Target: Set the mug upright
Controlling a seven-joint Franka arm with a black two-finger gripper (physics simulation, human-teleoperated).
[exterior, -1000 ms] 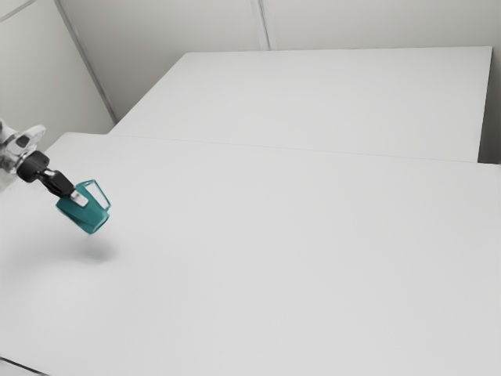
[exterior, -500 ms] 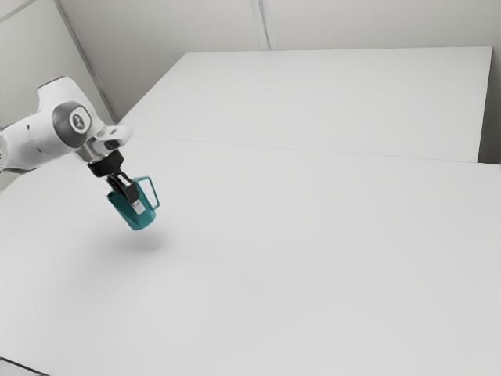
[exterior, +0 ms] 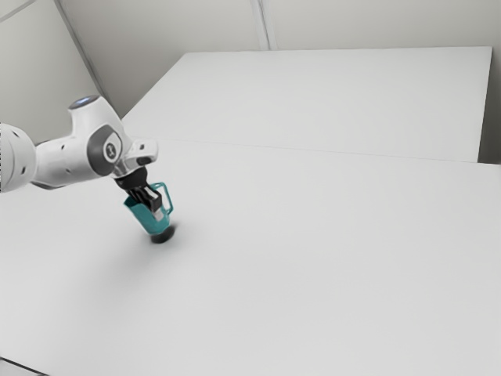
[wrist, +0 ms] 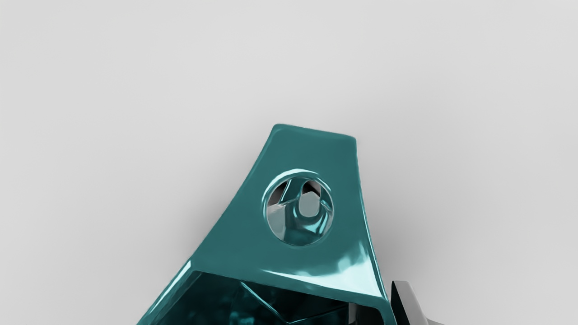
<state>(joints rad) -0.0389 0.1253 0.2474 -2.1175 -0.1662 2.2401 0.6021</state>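
- The mug (exterior: 148, 220) is aslant in the exterior view, neither upright nor flat on its side, with its base low over the worktop (exterior: 313, 243); whether the two touch I cannot tell, though a dark shadow sits right beneath the base.
- Its long axis slopes from the mouth, up on the exterior view's left, down to the base on the exterior view's right. That slant is what the coming move turns on: the base needs to come under the mouth before any letting go.
- The handle (exterior: 169, 199) stands off the mug's upper flank, on the exterior view's right.
- The gripper (exterior: 157, 209) reaches down from above at the mouth end and is closed on the mug's wall: in the wrist view one finger (wrist: 409, 303) lies against the outside, and what looks like the other shows within the mouth.
- The body of the mug runs on past the fingertips, roughly in line with the hand, so turning the wrist should tip the mug with it.
- The one arm (exterior: 82, 153) comes in from the exterior view's left; let go at this lean, the mug could topple.
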